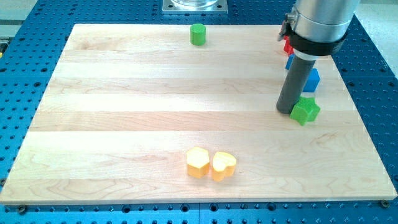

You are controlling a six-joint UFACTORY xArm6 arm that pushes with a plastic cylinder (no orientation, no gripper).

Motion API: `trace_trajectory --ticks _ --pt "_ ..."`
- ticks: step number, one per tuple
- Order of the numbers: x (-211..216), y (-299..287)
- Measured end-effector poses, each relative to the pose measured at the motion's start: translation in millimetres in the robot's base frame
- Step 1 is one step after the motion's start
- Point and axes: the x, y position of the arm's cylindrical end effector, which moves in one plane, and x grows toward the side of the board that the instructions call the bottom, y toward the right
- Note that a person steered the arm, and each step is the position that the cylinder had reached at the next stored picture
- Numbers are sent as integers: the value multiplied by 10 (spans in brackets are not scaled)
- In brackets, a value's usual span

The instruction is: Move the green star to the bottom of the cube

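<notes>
The green star [306,111] lies near the view's right edge of the wooden board [124,112]. A blue cube [311,80] sits just above it, partly hidden by the rod. My tip [285,110] rests on the board right beside the star's left side, touching or nearly touching it. Another blue block [290,61] and a red block [288,46] show only as slivers behind the arm, further toward the view's top.
A green cylinder [198,34] stands at the top centre of the board. A yellow hexagon [198,162] and a yellow heart [223,165] sit side by side near the bottom centre. Blue perforated table surrounds the board.
</notes>
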Motion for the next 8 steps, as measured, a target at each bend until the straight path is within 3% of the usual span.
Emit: trace_trajectory --ticks 1,3,5,7,8 --pt "280 -359" --pt "368 286" --pt "224 523" --pt "463 842" --pt "255 1156"
